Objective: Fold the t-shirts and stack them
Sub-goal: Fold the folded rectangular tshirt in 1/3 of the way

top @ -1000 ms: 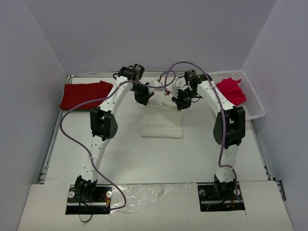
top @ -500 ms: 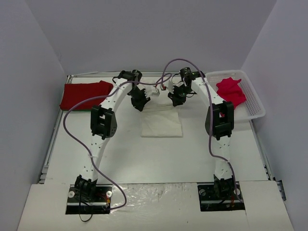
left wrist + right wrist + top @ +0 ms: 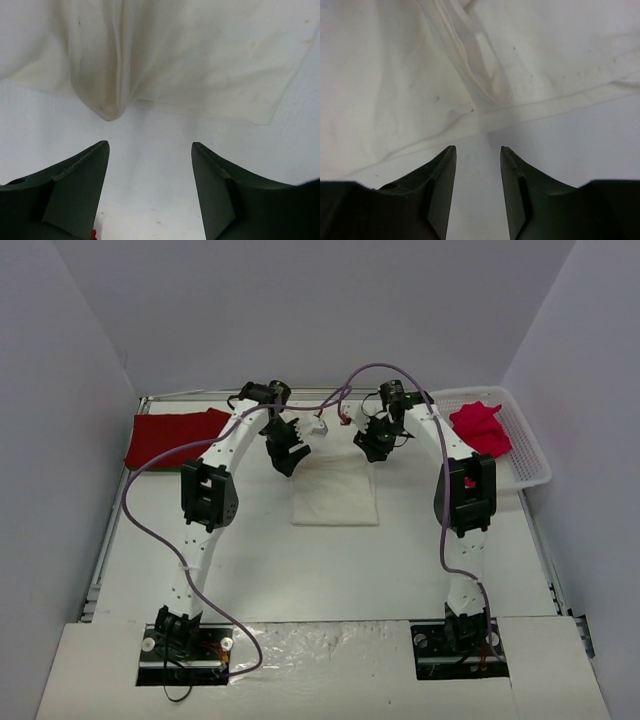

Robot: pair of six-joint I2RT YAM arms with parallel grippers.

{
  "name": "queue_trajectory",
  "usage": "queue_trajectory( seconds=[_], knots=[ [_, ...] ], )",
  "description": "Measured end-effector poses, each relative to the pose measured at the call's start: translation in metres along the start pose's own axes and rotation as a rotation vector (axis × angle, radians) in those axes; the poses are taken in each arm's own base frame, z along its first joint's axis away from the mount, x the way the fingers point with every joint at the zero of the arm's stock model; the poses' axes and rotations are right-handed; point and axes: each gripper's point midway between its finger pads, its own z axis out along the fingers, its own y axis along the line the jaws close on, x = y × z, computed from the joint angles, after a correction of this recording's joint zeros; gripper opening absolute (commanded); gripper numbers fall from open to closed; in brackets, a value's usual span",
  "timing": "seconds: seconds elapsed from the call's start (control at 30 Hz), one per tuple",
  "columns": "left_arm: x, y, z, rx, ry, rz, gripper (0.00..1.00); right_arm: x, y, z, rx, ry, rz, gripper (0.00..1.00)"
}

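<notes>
The left gripper (image 3: pixel 150 145) has its two dark fingers (image 3: pixel 80 190) spread wide apart with nothing between them but bare white table (image 3: pixel 300 570). The cream-white t-shirt (image 3: pixel 335 498) lies flat just beyond these fingertips without touching them. A soft, rounded fold of its cloth (image 3: pixel 107 102) bulges toward the left-hand finger, and the shirt's straight edge runs off ahead of the right-hand finger. The right gripper (image 3: pixel 477 148) also has its fingers (image 3: pixel 437 190) parted, more narrowly, and they clasp nothing; only table shows in the gap. Directly ahead of those tips a doubled hem of the same shirt crosses the wrist view, with a puckered seam rising beyond it. In the overhead view both grippers hang over the far edge of the folded cream-white rectangle, the left at its far-left corner and the right at its far-right corner. The red t-shirt (image 3: pixel 175 435) lies folded well off to the outer side of the left fingers. The pinkish-red t-shirt (image 3: pixel 480 427) sits crumpled in the white lattice basket (image 3: pixel 515 465), well off to the outer side of the right fingers.
</notes>
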Motion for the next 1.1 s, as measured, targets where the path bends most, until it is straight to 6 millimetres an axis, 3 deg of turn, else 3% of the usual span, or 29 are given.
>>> queue_trajectory(
  seconds=[0.1, 0.33, 0.43, 0.6, 0.73, 0.93, 1.1],
  knots=[
    [-0.002, -0.018, -0.014, 0.008, -0.006, 0.005, 0.67, 0.004, 0.015, -0.019, 0.010, 0.003, 0.025, 0.37],
    [0.018, -0.101, -0.041, 0.037, -0.011, 0.029, 0.68, 0.011, 0.072, -0.071, 0.006, -0.030, 0.078, 0.38],
    [0.025, -0.126, -0.033, 0.008, -0.013, 0.077, 0.68, 0.015, 0.093, -0.083, -0.008, -0.044, 0.106, 0.38],
    [0.039, -0.152, 0.011, -0.018, 0.018, 0.142, 0.68, 0.027, 0.117, -0.079, -0.055, -0.034, 0.172, 0.39],
    [0.047, -0.151, 0.036, -0.038, 0.037, 0.133, 0.68, 0.039, 0.130, -0.071, -0.091, -0.009, 0.219, 0.40],
    [0.037, -0.127, 0.047, -0.126, 0.004, 0.125, 0.68, 0.042, 0.135, -0.069, -0.103, -0.002, 0.242, 0.40],
    [0.033, -0.118, 0.052, -0.155, -0.010, 0.119, 0.68, 0.042, 0.135, -0.069, -0.102, 0.000, 0.245, 0.40]
  ],
)
